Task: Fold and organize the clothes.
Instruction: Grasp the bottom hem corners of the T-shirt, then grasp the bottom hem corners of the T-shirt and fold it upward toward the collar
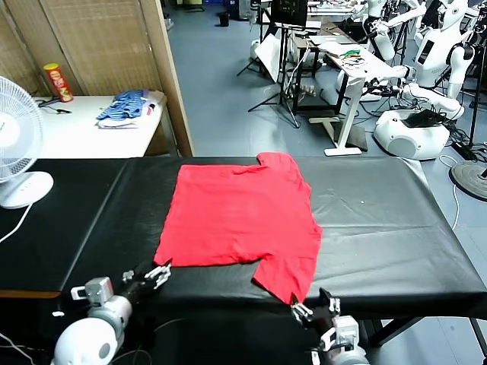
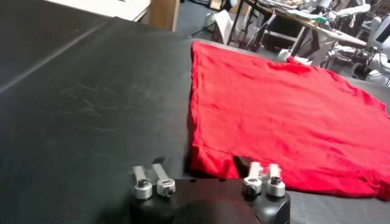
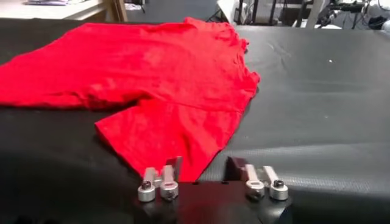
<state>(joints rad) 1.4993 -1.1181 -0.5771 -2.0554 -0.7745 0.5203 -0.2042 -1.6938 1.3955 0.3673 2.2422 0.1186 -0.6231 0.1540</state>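
The clothes are one red T-shirt [image 1: 236,213] lying flat on the black table [image 1: 380,220], with one sleeve reaching toward the near edge. My left gripper [image 1: 158,272] is at the shirt's near left corner. In the left wrist view the left gripper [image 2: 207,170] stands open with that corner of the red T-shirt [image 2: 274,103] between its fingers. My right gripper [image 1: 312,308] is at the tip of the near sleeve. In the right wrist view the right gripper [image 3: 205,165] is closing on the sleeve hem of the red T-shirt [image 3: 152,67].
A white fan [image 1: 15,144] stands on the table's far left. Behind it, a white side table holds a blue striped pile [image 1: 125,106] and a red can [image 1: 58,82]. Parked robots [image 1: 426,114] and desks fill the floor at the back right.
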